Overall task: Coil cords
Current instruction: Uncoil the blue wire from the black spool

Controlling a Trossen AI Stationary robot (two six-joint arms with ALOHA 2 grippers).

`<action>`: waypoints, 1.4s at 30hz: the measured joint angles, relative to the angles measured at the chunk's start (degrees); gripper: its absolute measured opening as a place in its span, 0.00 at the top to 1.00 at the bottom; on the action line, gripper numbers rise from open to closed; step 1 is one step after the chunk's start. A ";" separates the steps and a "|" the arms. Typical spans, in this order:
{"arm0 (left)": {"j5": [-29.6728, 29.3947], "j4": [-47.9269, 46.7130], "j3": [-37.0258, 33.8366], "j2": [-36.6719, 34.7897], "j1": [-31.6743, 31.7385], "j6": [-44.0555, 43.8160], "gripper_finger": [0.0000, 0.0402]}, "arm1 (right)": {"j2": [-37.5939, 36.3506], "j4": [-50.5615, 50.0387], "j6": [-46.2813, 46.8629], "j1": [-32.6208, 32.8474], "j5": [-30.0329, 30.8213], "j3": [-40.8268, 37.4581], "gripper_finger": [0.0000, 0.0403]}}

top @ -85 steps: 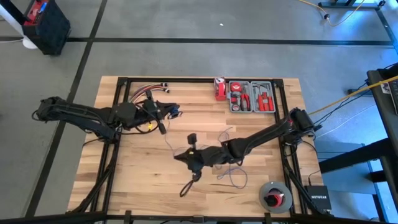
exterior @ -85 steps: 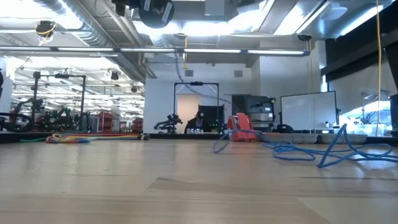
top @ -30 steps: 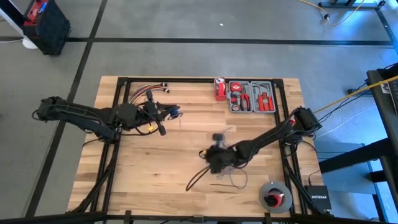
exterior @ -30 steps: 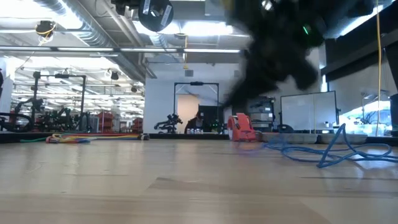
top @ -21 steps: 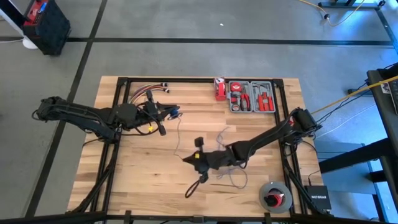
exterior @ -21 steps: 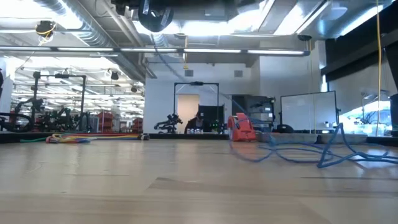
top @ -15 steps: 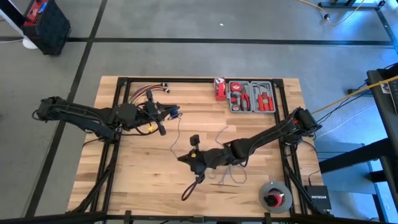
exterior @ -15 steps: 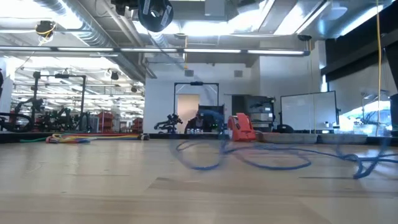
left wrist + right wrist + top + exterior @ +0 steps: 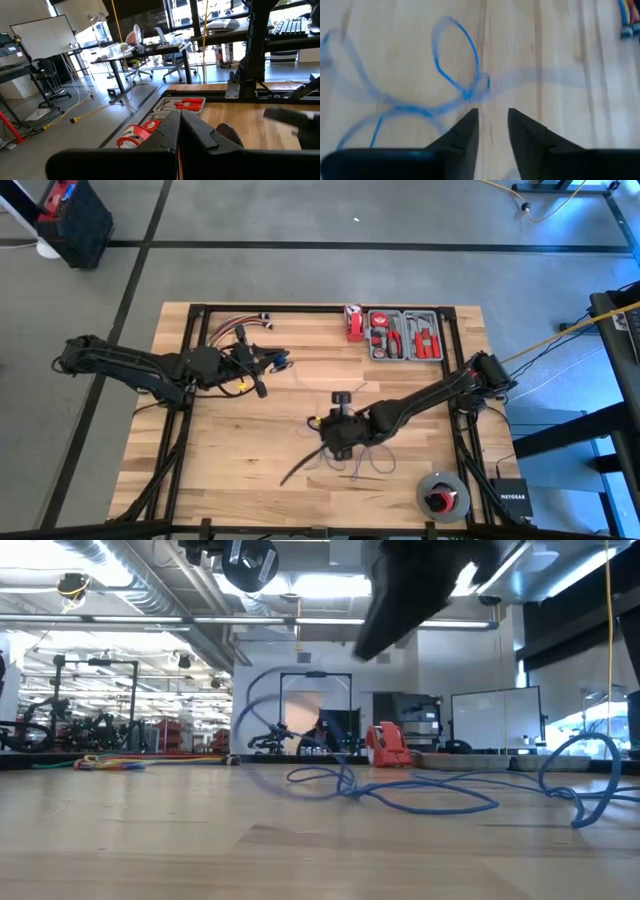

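The cord (image 9: 430,802) is a thin blue wire lying in loose loops on the wooden table, also seen as the cord (image 9: 368,463) and the cord (image 9: 465,92). One blurred arc of it (image 9: 250,700) rises off the table toward my right gripper. My left gripper's shut fingers (image 9: 178,127) fill the bottom of the left wrist view. My right gripper (image 9: 327,422) slants down over the table's middle, open, above the loops with nothing between its fingers (image 9: 470,130). My left gripper is shut, held level and well clear of the table. The shut fingers hold no cord.
A tray of red-handled tools (image 9: 405,335) and a red tape measure (image 9: 353,323) stand at the far edge. A bundle of coloured wires (image 9: 235,330) lies at the far left. A roll of tape (image 9: 443,495) sits at the near right corner.
My right gripper has come down and moved toward the right. The cord's loops have been dragged leftward and spread across the table's middle, where they now lie. One arc of the cord is still moving.
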 joint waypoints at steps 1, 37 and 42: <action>0.00 0.02 0.00 0.00 0.00 0.00 0.99 | -0.45 -3.59 0.49 0.03 -0.02 0.90 0.72; 0.00 -0.97 0.00 -0.04 0.07 0.28 0.99 | 0.90 59.52 -3.67 -17.61 -14.21 -15.82 0.83; 0.00 -0.95 0.00 -0.04 0.07 0.37 0.99 | 1.65 61.89 -7.18 -15.48 -12.76 -15.13 0.97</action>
